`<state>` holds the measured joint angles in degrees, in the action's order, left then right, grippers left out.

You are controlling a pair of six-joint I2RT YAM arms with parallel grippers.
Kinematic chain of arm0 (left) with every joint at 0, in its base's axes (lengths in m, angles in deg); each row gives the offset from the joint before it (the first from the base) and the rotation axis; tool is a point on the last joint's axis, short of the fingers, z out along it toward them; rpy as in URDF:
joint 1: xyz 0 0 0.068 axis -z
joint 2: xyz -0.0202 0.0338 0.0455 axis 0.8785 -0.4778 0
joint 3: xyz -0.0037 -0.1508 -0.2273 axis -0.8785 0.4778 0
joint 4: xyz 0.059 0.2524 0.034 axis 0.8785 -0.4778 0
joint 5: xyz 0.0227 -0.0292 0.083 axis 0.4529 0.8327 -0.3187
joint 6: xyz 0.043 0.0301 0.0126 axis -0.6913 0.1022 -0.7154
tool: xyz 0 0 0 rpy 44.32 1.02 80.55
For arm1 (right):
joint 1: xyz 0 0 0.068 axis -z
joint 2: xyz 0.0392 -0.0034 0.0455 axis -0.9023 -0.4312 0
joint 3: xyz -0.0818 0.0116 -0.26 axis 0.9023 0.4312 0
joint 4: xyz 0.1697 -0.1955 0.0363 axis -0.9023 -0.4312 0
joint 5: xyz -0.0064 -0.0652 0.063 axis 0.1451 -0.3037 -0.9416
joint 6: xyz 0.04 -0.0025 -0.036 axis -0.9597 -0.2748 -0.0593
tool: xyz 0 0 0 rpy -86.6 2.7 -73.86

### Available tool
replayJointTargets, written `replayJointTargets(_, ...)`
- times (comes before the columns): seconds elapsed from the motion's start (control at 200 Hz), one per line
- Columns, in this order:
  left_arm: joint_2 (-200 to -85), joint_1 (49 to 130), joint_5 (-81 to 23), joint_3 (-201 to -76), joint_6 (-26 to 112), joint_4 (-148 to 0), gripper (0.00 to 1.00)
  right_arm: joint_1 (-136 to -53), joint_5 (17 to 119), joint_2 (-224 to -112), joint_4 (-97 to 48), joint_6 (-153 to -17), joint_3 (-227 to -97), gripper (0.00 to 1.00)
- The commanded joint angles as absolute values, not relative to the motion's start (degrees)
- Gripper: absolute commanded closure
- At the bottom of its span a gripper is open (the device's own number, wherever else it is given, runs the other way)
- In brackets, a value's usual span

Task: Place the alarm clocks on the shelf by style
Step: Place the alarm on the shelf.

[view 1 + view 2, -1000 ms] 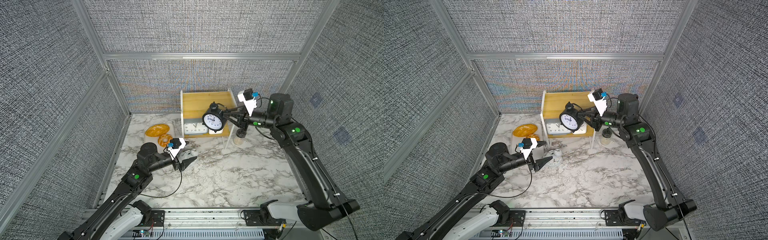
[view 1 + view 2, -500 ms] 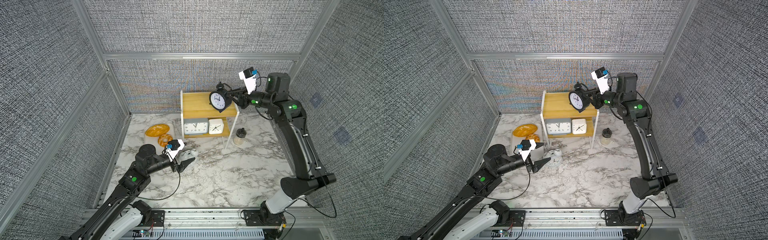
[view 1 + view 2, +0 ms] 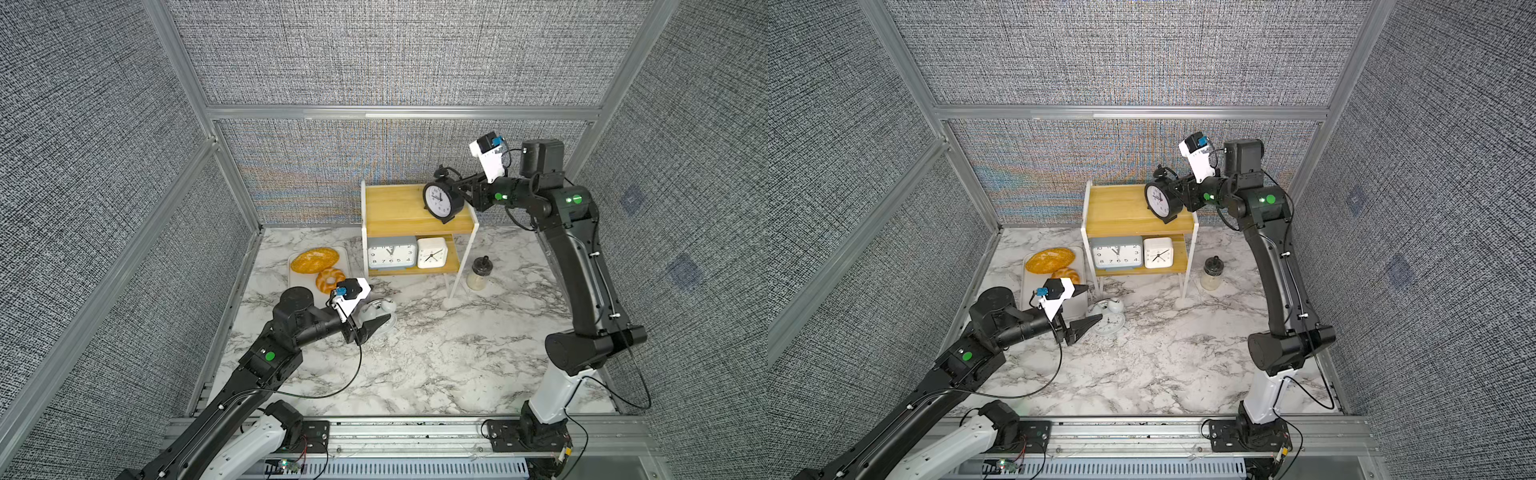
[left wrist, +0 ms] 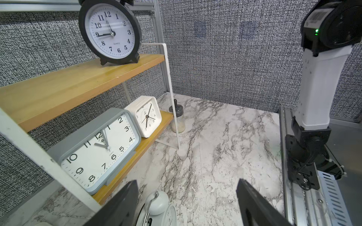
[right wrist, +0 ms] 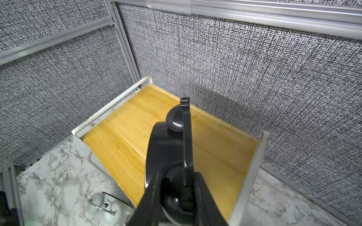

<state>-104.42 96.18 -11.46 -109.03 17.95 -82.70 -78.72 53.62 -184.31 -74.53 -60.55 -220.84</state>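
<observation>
Pinches the black twin-bell clock (image 3: 441, 201) by its top, at the handle between the bells, with the right claw (image 3: 459, 189) pressed together on it. Holds it feet-down on the upper board of the shelf (image 3: 395, 203), close to the front edge and to the white frame end on the right arm's side. Reaches there with the forearm about level, elbow high, the long link rising steeply from the base at the front rail. Leaves the rest of that board bare toward the other frame end.

Spreads the left claw (image 3: 1094, 302) wide, high over the bench (image 3: 457, 353), arm stretched forward from the front rail, wrist nearly level. Has the white twin-bell clock (image 3: 1111, 321) lying face up well below the fingertips, beside the shelf's front left leg.

Carries on the lower board the grey rectangular clock (image 3: 391, 254) and the small white square clock (image 3: 432, 252), side by side, upright, facing front. Has a white tray (image 3: 291, 277) with bread (image 3: 313, 260) left of the shelf by the side wall, and a small jar (image 3: 477, 276) just beside the right front leg. Offers wide bare marble between the two arms.
</observation>
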Motion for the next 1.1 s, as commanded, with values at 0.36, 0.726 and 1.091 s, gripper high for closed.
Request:
replayJointTargets(0.36, -104.8, 96.1, -11.1, -109.1, 17.8, -83.2, 0.16, -79.2, 55.1, -185.0, -75.6, -60.5, -221.3, 0.62)
replayJointTargets(0.726, -105.1, 96.1, -10.9, -109.0, 17.8, -83.5, 0.16, -80.2, 56.3, -179.7, -69.6, -59.9, -214.7, 0.33)
replayJointTargets(1.091, -105.4, 96.1, -10.8, -109.0, 17.8, -83.5, 0.16, -83.0, 62.3, -169.5, -60.8, -59.0, -197.9, 0.27)
